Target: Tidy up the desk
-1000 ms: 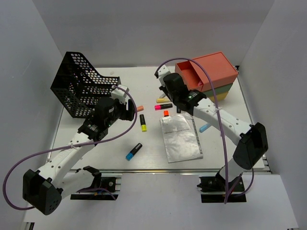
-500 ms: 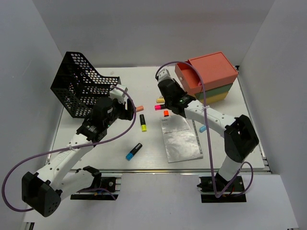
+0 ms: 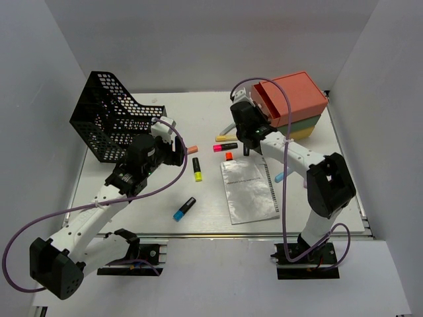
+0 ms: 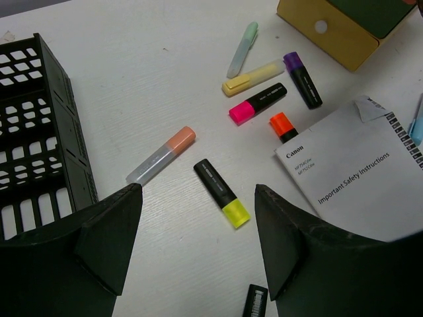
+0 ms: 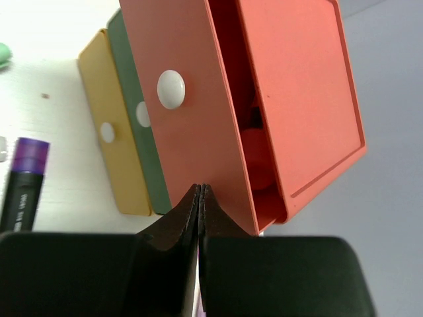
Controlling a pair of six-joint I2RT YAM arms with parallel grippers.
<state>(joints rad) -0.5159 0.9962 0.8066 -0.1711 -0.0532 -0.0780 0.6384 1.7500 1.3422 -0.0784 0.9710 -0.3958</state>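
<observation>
The desk (image 3: 152, 198) is a wide white tabletop strewn with markers. My left gripper (image 3: 180, 153) hangs open above it beside the mesh basket. In the left wrist view its fingers (image 4: 198, 193) straddle bare table, with a yellow-capped black highlighter (image 4: 222, 193) just past them and a peach-capped marker (image 4: 160, 156) further on. My right gripper (image 3: 259, 119) is shut and empty. Its tips (image 5: 200, 187) sit in front of the pulled-out coral drawer (image 5: 188, 139), below its white knob (image 5: 171, 88); I cannot tell whether they touch it.
A black mesh basket (image 3: 112, 119) stands back left; the coral, green and yellow drawer box (image 3: 294, 99) back right. A Canon booklet (image 3: 248, 190) lies centre-right. Pink (image 3: 225, 146), pastel yellow (image 3: 223, 138), orange (image 3: 229, 156), blue-capped (image 3: 184, 209) and light blue (image 3: 281, 176) markers lie around.
My right gripper has swung from above the markers back and to the right, up against the coral drawer's front, which now seems less far out. The left arm has hardly moved.
</observation>
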